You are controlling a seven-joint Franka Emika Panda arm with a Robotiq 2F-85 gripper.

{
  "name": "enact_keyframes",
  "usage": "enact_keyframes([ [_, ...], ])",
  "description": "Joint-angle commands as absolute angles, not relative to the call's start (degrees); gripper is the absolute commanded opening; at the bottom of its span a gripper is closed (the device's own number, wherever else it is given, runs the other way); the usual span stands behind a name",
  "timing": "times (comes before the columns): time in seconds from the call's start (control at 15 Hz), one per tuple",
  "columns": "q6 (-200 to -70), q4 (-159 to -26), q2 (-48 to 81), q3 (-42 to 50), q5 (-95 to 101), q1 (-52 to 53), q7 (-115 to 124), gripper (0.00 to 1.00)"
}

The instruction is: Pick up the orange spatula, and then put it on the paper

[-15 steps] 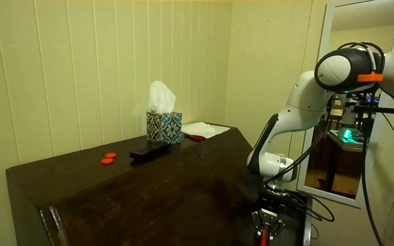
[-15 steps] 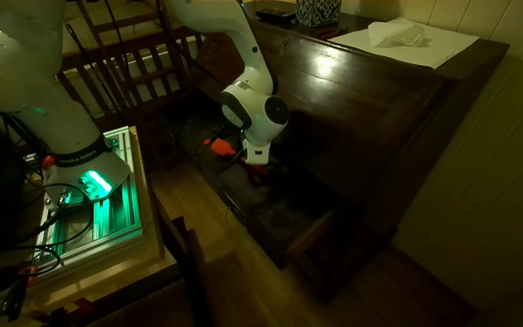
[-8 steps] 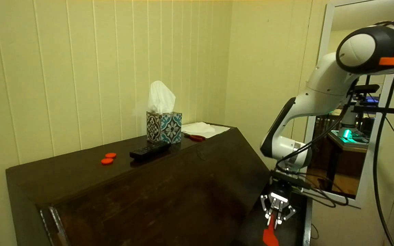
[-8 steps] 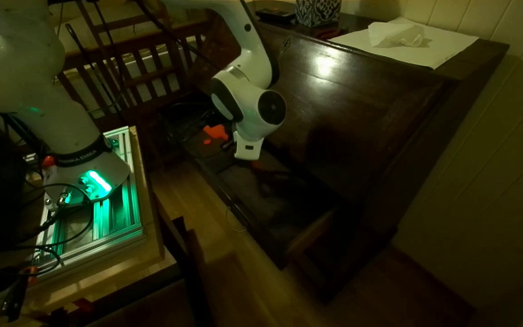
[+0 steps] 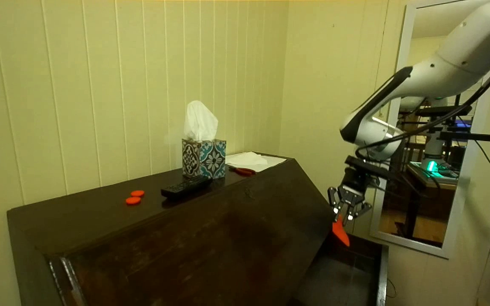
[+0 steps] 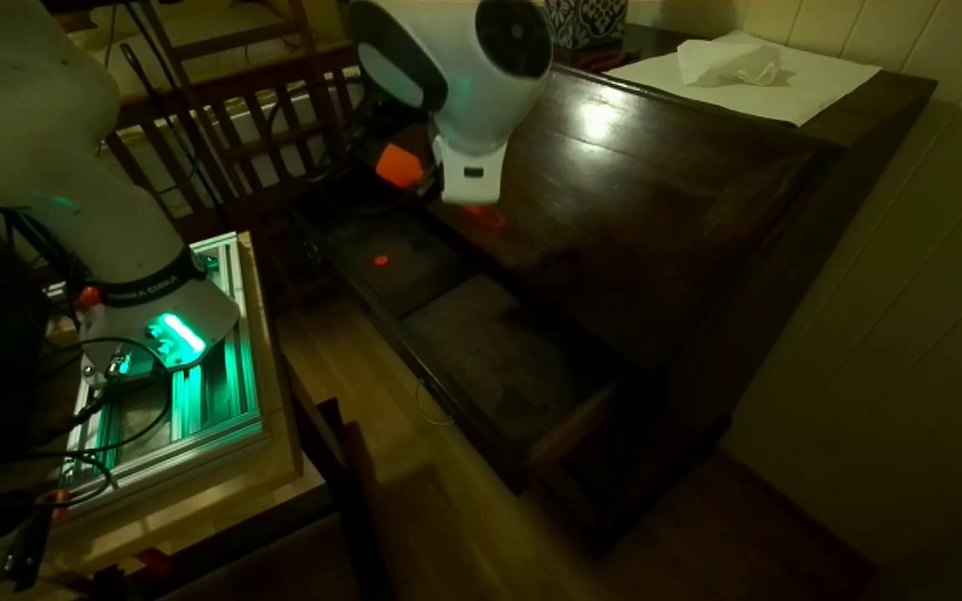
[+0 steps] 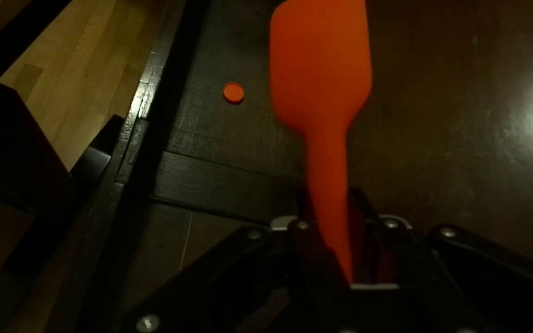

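My gripper (image 5: 343,214) is shut on the handle of the orange spatula (image 5: 340,233) and holds it in the air above the open drawer, beside the desk's slanted front. The spatula's blade points down and away from the fingers. In the wrist view the gripper (image 7: 327,199) has the handle between its fingers, and the wide spatula blade (image 7: 320,60) reaches out beyond them. In an exterior view the wrist hides the fingers and only the spatula blade (image 6: 400,167) shows. The white paper (image 6: 823,88) lies flat on the desk top; the paper (image 5: 275,162) shows partly behind the tissue box.
A crumpled white tissue (image 6: 723,63) lies on the paper. Red-handled pliers (image 5: 243,171), a patterned tissue box (image 5: 204,159), a black remote (image 5: 185,187) and two orange discs (image 5: 133,200) stand on the desk top. The open drawer (image 5: 347,276) holds an orange disc (image 7: 233,93).
My gripper has risen with the spatula, from down in the drawer to above it. The spatula's blade now shows whole in an exterior view. The things on the desk top have not moved.
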State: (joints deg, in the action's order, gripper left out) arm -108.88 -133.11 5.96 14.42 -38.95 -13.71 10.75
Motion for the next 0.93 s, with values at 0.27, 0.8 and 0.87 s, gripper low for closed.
enact_keyframes([
  [0.27, -100.6, -113.9, -0.6, 9.3, -24.9, -9.0, 26.4, 0.06],
  [0.8, -102.0, -111.6, -0.4, 8.8, -26.5, -8.6, 26.6, 0.22],
  [0.87, -102.0, -111.6, -0.2, 8.8, -26.5, -8.6, 26.6, 0.22],
])
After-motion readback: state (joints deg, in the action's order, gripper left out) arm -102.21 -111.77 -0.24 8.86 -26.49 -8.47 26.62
